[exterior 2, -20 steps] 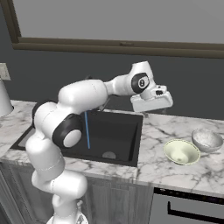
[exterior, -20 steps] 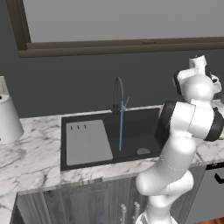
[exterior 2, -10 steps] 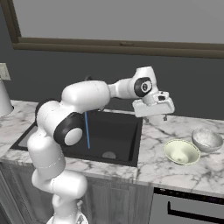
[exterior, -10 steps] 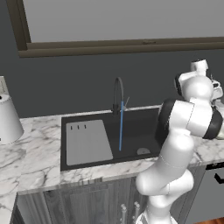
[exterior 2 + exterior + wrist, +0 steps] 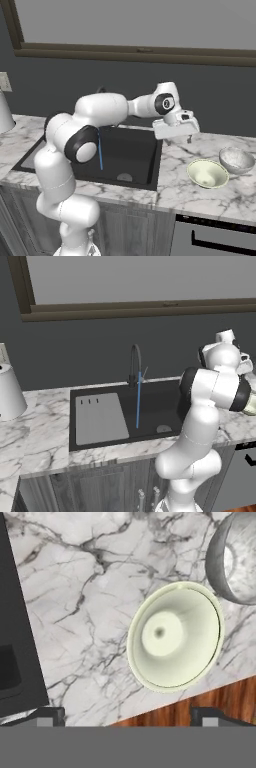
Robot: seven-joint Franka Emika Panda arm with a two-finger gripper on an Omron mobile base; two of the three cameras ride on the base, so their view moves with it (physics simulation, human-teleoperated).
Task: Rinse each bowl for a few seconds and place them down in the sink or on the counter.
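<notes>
Two bowls sit on the white marble counter (image 5: 175,187) to the right of the black sink (image 5: 132,150). The nearer bowl is pale cream (image 5: 207,173) (image 5: 172,637); the one behind it is greyish white (image 5: 236,160) (image 5: 235,559). My gripper (image 5: 178,141) (image 5: 127,717) hangs open above the counter, just left of the cream bowl and a little above it, holding nothing. In the hand view the cream bowl lies upright between the two fingertips (image 5: 47,714), further out. A thin blue stream of water runs from the dark faucet (image 5: 135,363) into the sink (image 5: 155,406).
A grey drainboard (image 5: 100,418) lies in the sink's left half. A tall white cylinder (image 5: 10,391) stands on the counter far left. The counter's front edge, with wood floor (image 5: 200,697) below, runs close by the cream bowl. A dark wall and window frame stand behind.
The hand has come down toward the counter beside the cream bowl, staying open. Bowls and water stream are unchanged.
</notes>
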